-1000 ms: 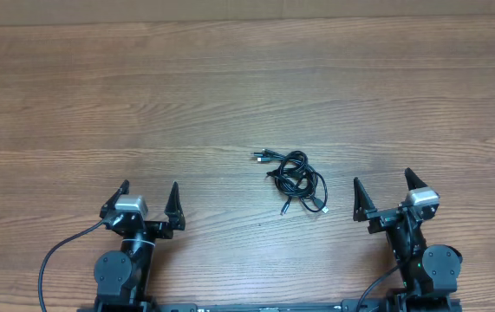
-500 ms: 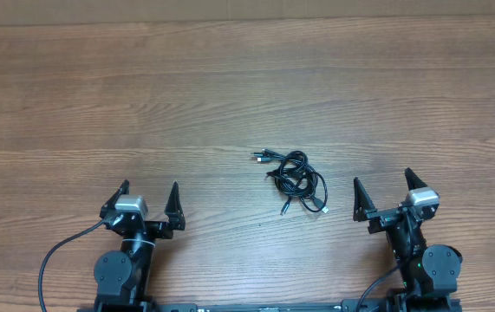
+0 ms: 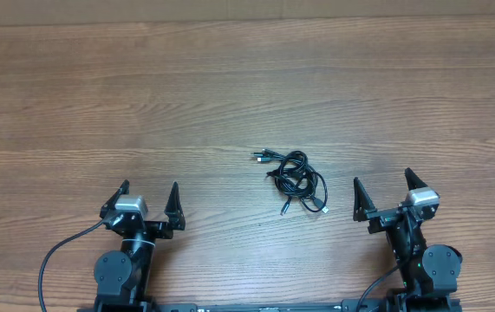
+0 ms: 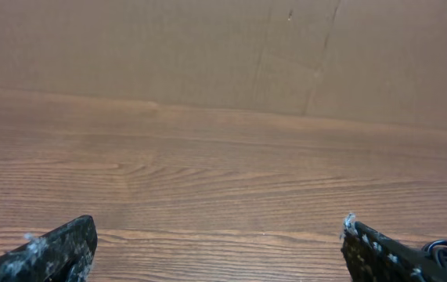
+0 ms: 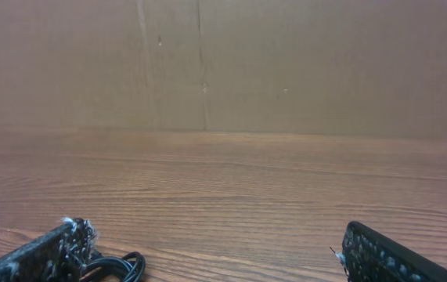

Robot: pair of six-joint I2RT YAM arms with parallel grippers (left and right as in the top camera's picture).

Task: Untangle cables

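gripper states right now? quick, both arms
Left gripper: open, fingers spread, holding nothing.
Right gripper: open, fingers spread, holding nothing; the cables lie untouched beside it.

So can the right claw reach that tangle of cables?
Probably yes. The right claw is open, and the cables lie close by on its left, with only bare table between them.

Worktop [image 3: 230, 87]: mid-brown wood grain, with darker streaks running side to side. Cables [image 3: 295, 179]: black, with silvery metal plug tips. Left hand [image 3: 149, 185] and right hand [image 3: 382, 178]: black, each carrying a silver-grey block [image 3: 130, 204]. Close up, the fingers [image 4: 59, 251] are black flecked with white. Back wall [image 4: 207, 47]: plain dull brown.
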